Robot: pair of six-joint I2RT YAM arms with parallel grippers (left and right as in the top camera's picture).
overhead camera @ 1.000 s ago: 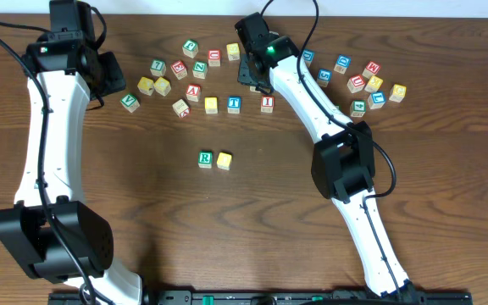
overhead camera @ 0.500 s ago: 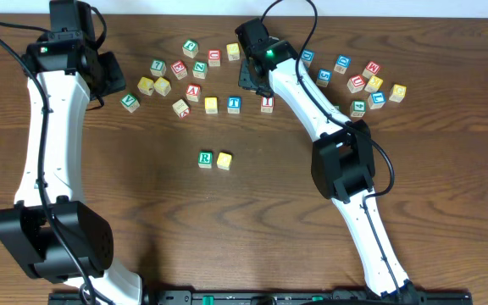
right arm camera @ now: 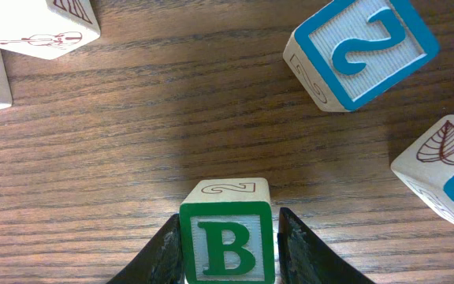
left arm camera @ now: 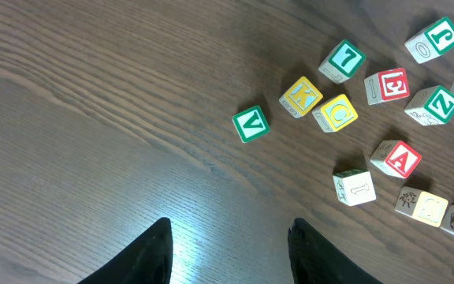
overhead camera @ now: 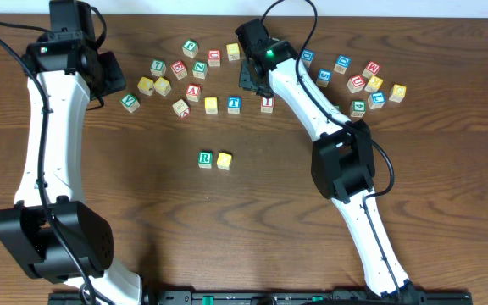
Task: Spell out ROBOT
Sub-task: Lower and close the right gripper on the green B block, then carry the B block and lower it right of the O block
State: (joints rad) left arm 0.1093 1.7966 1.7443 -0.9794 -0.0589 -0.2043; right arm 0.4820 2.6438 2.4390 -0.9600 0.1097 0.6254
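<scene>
B block: the green-lettered B block (right arm camera: 227,244) sits on the table (overhead camera: 227,229) close to the far edge, a little right of its middle. From above it is hidden under the right tool (overhead camera: 251,80).
Grip: the right tool's two fingers (right arm camera: 168,252) stand one on each side of the block, set narrow. They stand open around its left and right faces, not yet holding it. It is still on the wood.
Long axis: none, since it is a cube. The letter face is up and sits square with the fingers.
Row so far: the R block (overhead camera: 205,158) and a yellow block (overhead camera: 224,158) lie side by side at the middle of the table.
Open place: just beside the yellow block, on its right.
Way to go: from the B block the open place lies toward the near edge and slightly left. The move is probably a lift, then a pull back toward the arm's base.
Neighbours: a block with a blue 2 (right arm camera: 361,51) lies apart from the B block. The red I block (overhead camera: 267,103) is near the way back, so lifting before travel seems wise.
Left tool: the left tool (left arm camera: 231,264) hangs near the far left corner, its fingers apart with nothing between them.
Nearer arm: the right, which is at the block. The left is well apart.
</scene>
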